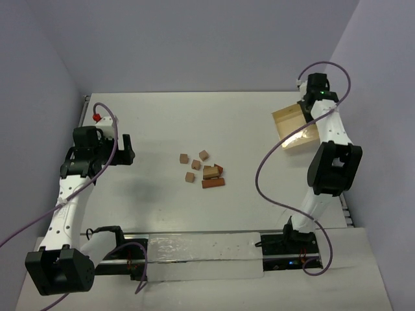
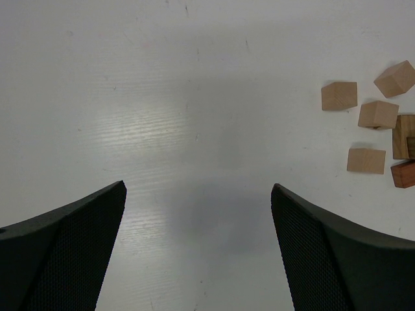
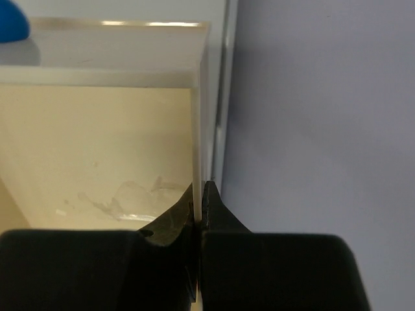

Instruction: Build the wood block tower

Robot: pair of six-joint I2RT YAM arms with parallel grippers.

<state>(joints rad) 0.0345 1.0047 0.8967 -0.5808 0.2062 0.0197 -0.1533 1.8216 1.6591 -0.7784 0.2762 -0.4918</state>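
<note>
Stage: start of build, with no stacking done yet.

Position of wood blocks [image 1: 211,172]: loose at mid-desk [image 1: 259,110], lying flat in one cluster. Contents: four small pale cubes [image 2: 339,95], one larger tan piece [image 2: 403,133], and one reddish-brown bar [image 1: 213,183] on the near side of the cluster. No piece on top of another, judging by the overhead view. One small reddish piece against the tan piece, too small to tell its shape.

State of left fingers [image 1: 127,149]: well to the left of the cluster, spread fully wide, holding nothing. Only bare desk between them in the wrist view.

State of right fingers [image 3: 202,201]: well to the right of the cluster and farther back, pinched tight on the thin wall of pale box [image 1: 295,126]. Box tilted, apparently raised off the desk.

Next move, as a judgement only:
- Select a wide base piece, likely the bar or the tan piece.
- Bring left fingers rightward over the cluster, align across the narrow faces, descend, close.
- Mind the neighbouring cubes, close enough to be nudged.
- Set the box down away from the cluster before committing the right side.
</note>
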